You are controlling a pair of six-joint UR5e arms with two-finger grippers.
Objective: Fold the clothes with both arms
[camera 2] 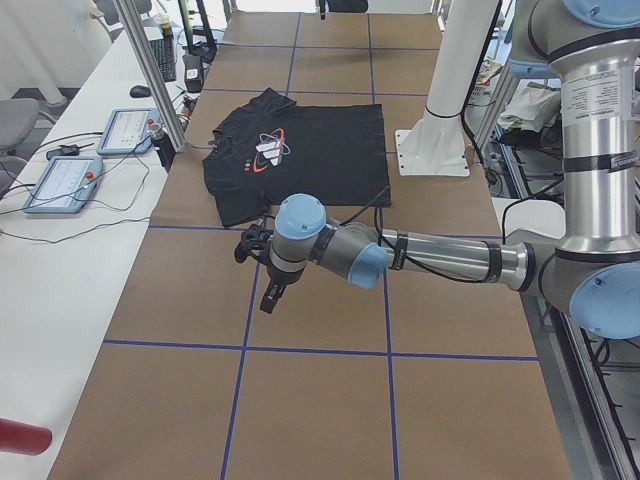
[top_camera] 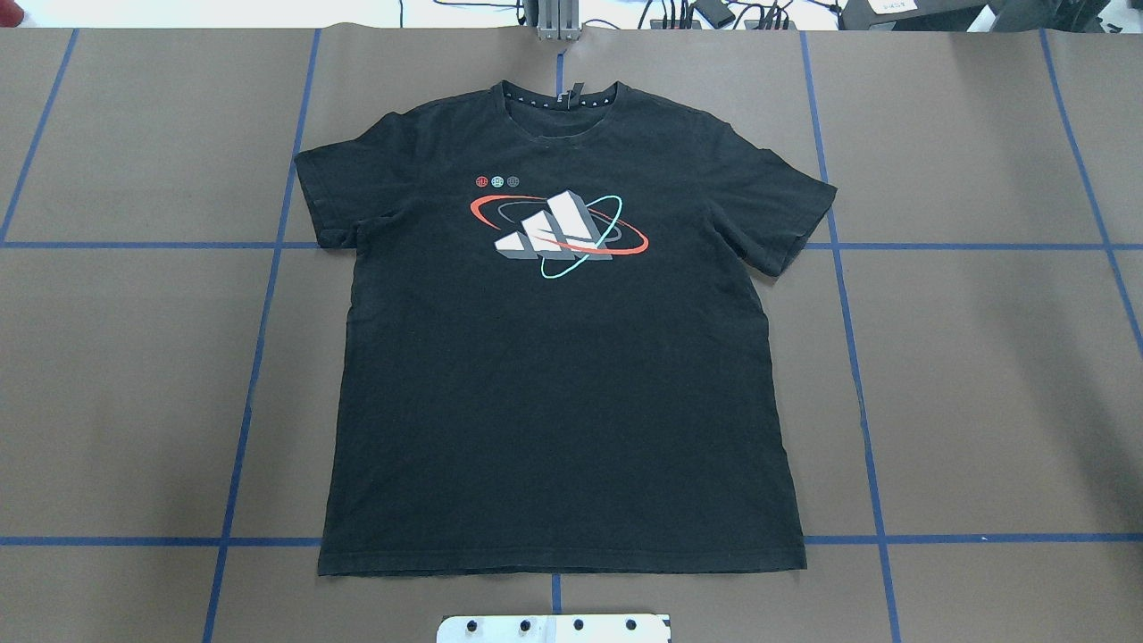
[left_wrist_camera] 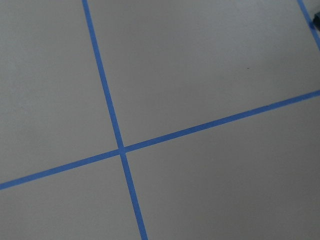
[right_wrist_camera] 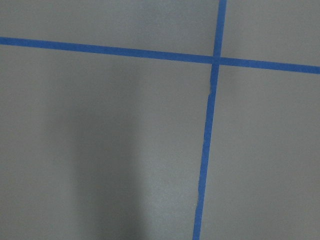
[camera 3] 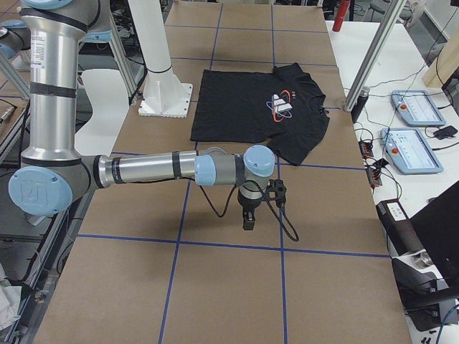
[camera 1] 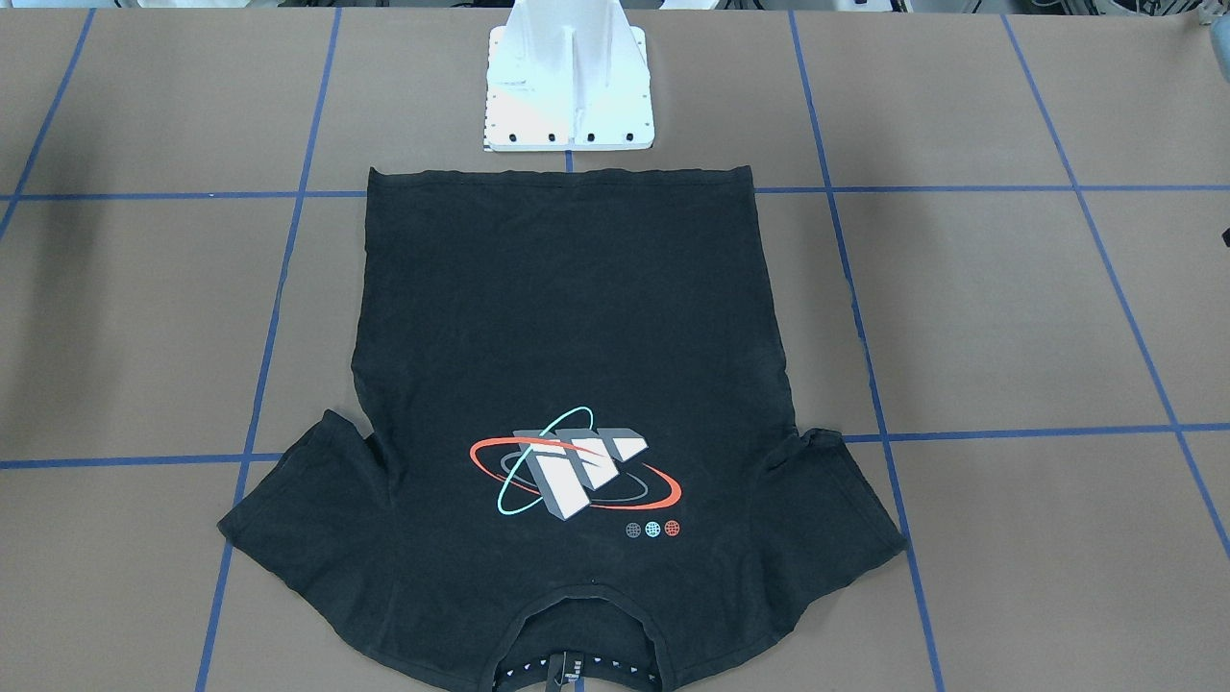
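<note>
The T-shirt [top_camera: 554,375] lies flat in the middle of the table [top_camera: 982,375], with wide bare brown surface on both sides of it. The white pedestal base [camera 1: 569,86] stands just beside the hem and blocks that edge at its middle. A metal post [top_camera: 558,18] stands near the collar at the far edge. The 2 arms reach out low, well apart from the shirt: the left arm [camera 2: 440,255] with the left gripper [camera 2: 272,295], and the right arm [camera 3: 143,168] with the right gripper [camera 3: 247,221], each above bare taped squares.
</note>
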